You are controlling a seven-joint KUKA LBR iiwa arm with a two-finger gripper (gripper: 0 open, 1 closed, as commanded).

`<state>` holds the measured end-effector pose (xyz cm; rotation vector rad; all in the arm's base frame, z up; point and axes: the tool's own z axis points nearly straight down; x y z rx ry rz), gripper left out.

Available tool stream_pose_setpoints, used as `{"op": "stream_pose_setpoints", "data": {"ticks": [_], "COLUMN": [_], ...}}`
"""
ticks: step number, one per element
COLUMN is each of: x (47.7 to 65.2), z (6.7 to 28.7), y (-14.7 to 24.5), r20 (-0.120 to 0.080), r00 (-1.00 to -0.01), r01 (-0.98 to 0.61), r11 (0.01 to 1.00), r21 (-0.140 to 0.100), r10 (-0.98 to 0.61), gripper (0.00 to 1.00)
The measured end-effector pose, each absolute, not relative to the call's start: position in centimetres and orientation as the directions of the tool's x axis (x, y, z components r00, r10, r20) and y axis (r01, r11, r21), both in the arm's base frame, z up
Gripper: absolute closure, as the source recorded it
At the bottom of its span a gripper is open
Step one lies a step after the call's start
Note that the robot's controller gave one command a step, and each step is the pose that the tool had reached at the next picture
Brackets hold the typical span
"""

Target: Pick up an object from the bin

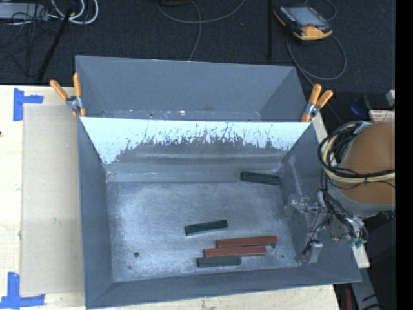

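Two brown bars [245,242] lie just left of the gripper [309,250]; open or closed, cannot tell.

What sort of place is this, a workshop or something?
Probably a robotics test lab. A robot arm's gripper hangs at the right side of a grey metal bin that holds small dark green bars and reddish-brown bars, and loose cables trail behind it.
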<state>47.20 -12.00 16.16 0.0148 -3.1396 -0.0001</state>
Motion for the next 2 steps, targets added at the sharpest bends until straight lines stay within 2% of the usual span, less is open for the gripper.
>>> {"op": "stream_pose_setpoints", "data": {"ticks": [1,2], "x": [47.80,47.36], "z": [7.03,7.11], "y": [-5.55,-5.72], "r20": [-0.023,-0.007], "r00": [-0.994,-0.994], "r01": [-0.106,-0.105], "r11": [0.994,0.994], "r21": [-0.002,-0.001], "r10": [-0.106,-0.105], "gripper": [0.00,1.00]}}
